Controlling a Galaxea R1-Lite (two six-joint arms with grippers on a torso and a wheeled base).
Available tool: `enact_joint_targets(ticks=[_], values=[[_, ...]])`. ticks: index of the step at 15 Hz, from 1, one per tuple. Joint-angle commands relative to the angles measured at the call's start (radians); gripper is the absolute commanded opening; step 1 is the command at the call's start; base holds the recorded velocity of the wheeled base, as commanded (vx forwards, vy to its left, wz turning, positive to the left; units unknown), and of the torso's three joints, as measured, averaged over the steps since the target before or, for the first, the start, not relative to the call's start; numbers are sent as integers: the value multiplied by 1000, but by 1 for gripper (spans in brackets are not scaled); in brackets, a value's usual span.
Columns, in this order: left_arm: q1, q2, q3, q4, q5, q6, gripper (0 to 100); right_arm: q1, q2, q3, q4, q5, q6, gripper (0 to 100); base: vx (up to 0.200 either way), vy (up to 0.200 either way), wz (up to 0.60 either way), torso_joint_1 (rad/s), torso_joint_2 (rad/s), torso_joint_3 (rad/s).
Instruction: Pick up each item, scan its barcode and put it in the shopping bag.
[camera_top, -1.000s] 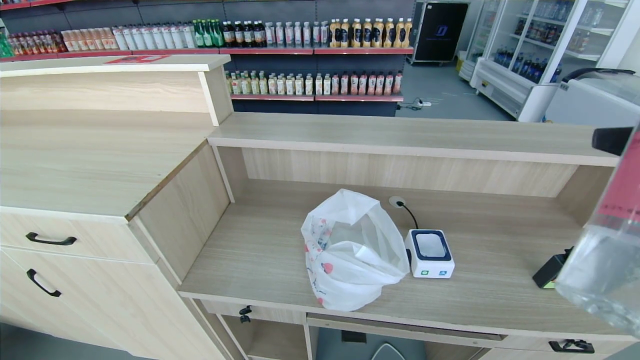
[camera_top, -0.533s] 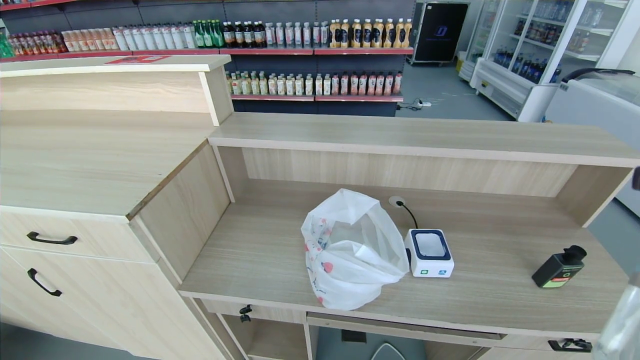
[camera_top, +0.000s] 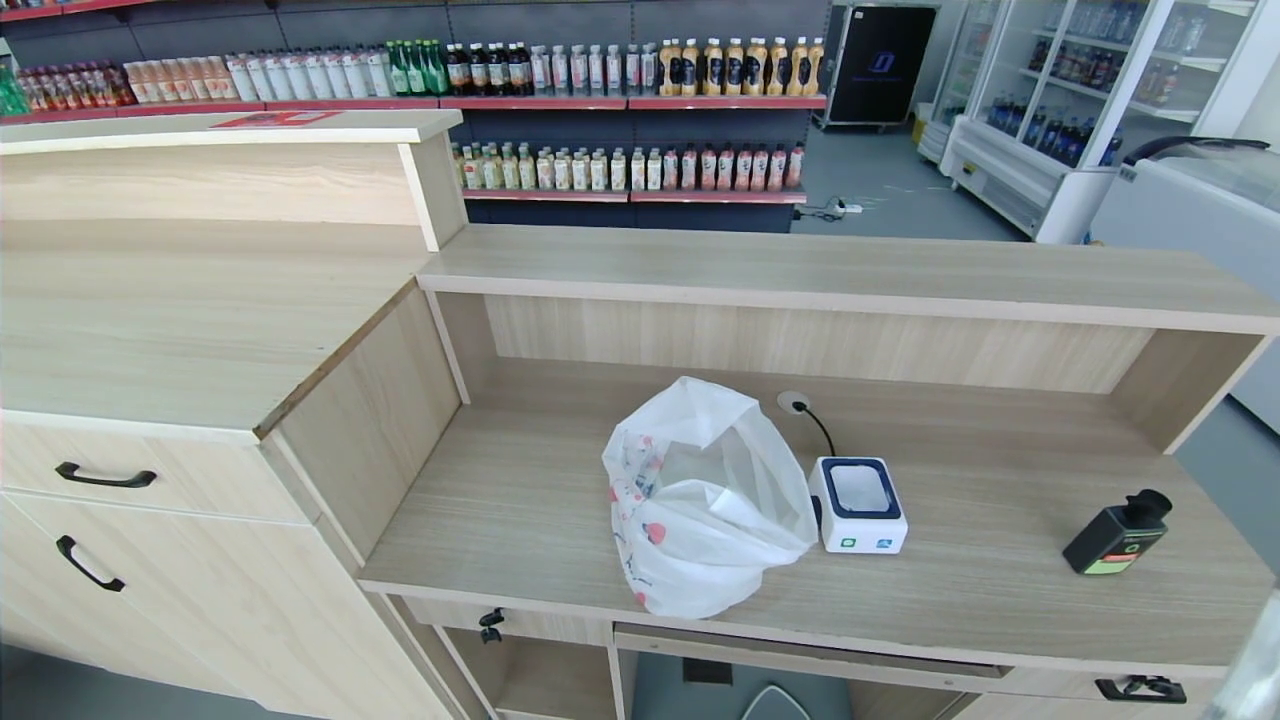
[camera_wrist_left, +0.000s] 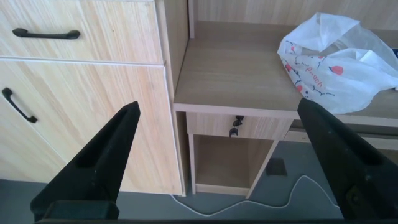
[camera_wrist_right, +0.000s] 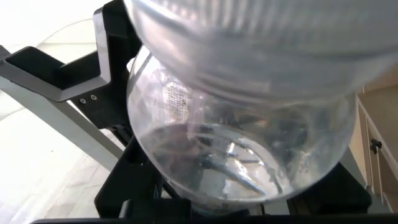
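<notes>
A clear plastic bottle (camera_wrist_right: 249, 112) sits close to the right wrist camera, and my right gripper (camera_wrist_right: 236, 199) is shut on it. A sliver of that bottle (camera_top: 1250, 680) shows at the head view's lower right corner, off the counter's front right. The white shopping bag (camera_top: 700, 500) stands open on the counter (camera_top: 500, 510), with the white scanner (camera_top: 858, 505) just to its right. A small black bottle (camera_top: 1115, 535) lies on the counter's right end. My left gripper (camera_wrist_left: 219, 104) hangs open and empty, low in front of the counter, left of the bag (camera_wrist_left: 336, 56).
A raised shelf (camera_top: 820, 275) runs behind the counter, and a taller cabinet with drawers (camera_top: 150, 470) stands to the left. A black cable (camera_top: 820, 428) runs from the scanner to a hole in the counter. Store shelves of drinks line the back.
The clear bottle in my right gripper has moved to the right, almost out of the head view. The black bottle it covered now shows in full.
</notes>
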Motion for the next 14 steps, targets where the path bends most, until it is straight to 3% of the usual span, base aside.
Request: enact_joint_targets(ticks=[1, 3, 6, 7, 9, 10, 12, 14], values=[[0, 1, 0, 0, -1, 0, 100, -7, 2, 2, 0, -3, -2, 0, 0, 0, 0, 0, 0, 0], [0, 1, 0, 0, -1, 0, 100, -74, 22, 19, 0, -11, -51, 0, 0, 0, 0, 0, 0, 0], [0, 1, 0, 0, -1, 0, 100, -271, 106, 33, 63, -35, -254, 0, 0, 0, 0, 0, 0, 0], [0, 1, 0, 0, -1, 0, 100, -318, 135, 28, 201, -203, -412, 0, 0, 0, 0, 0, 0, 0], [0, 1, 0, 0, -1, 0, 100, -344, 154, 13, 390, -443, -568, 0, 0, 0, 0, 0, 0, 0], [0, 1, 0, 0, -1, 0, 100, -380, 163, 19, 479, -620, -686, 0, 0, 0, 0, 0, 0, 0], [0, 1, 0, 0, -1, 0, 100, -410, 161, 34, 477, -736, -734, 0, 0, 0, 0, 0, 0, 0], [0, 1, 0, 0, 1, 0, 100, -432, 191, 31, 471, -917, -797, 0, 0, 0, 0, 0, 0, 0]])
